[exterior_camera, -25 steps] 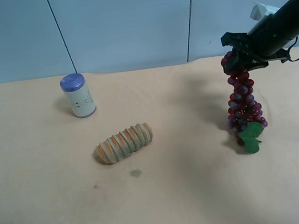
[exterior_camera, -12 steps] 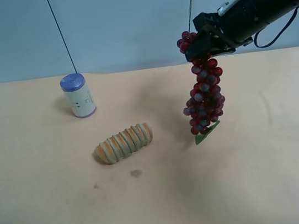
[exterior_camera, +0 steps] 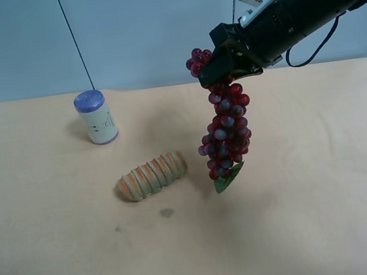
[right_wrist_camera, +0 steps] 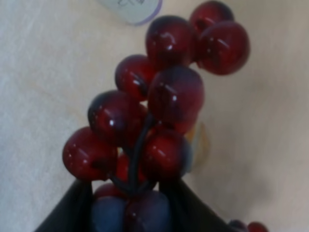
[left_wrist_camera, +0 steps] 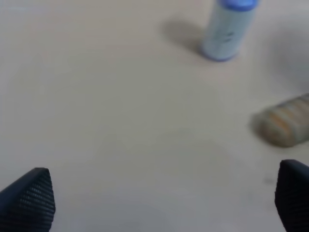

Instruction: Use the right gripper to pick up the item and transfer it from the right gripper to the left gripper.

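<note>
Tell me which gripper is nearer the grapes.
Right. The right gripper grips the top of the grapes; the left gripper hangs open over the table, with no grapes in its view.

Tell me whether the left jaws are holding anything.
No, the left jaws stand wide apart with only bare table between them.
</note>
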`<state>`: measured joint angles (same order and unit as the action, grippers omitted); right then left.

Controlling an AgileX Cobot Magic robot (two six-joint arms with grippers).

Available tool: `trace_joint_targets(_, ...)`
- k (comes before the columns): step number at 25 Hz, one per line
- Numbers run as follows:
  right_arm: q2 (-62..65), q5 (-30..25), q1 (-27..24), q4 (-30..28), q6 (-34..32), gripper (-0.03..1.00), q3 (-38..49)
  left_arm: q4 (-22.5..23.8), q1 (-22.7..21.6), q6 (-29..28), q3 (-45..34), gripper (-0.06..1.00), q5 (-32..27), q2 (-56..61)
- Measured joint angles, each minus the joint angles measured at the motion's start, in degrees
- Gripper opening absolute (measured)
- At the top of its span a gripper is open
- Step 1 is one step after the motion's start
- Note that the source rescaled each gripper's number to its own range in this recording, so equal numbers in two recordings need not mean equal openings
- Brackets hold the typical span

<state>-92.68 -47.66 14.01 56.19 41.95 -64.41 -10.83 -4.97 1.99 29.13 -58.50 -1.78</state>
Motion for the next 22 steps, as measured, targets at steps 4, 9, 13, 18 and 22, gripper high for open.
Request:
trace_joint_targets(4, 0.0, -0.52, 0.0, 0.27, 0.02, 0.05, 0.0, -7.31, 0.0, 4.96, 0.1, 1.0, 1.32, -7.25)
trace_joint_targets(9, 0.0, -2.31, 0.0, 2.3, 0.02, 0.05, 0.0, -19.35, 0.0, 14.58, 0.1, 1.0, 6.77, -17.0)
trace_joint_targets(13, 0.0, -3.54, 0.0, 4.16, 0.07, 0.05, 0.0, -31.19, 0.0, 28.54, 0.16, 1.0, 10.13, -24.02)
trace_joint_targets(18, 0.0, -4.72, 0.0, 4.83, 0.51, 0.05, 0.0, -46.15, 0.0, 45.95, 0.16, 1.0, 10.46, -32.57)
trace_joint_targets(22, 0.0, -4.72, 0.0, 5.31, 0.53, 0.05, 0.0, -55.16, 0.0, 59.03, 0.16, 1.0, 10.34, -39.19)
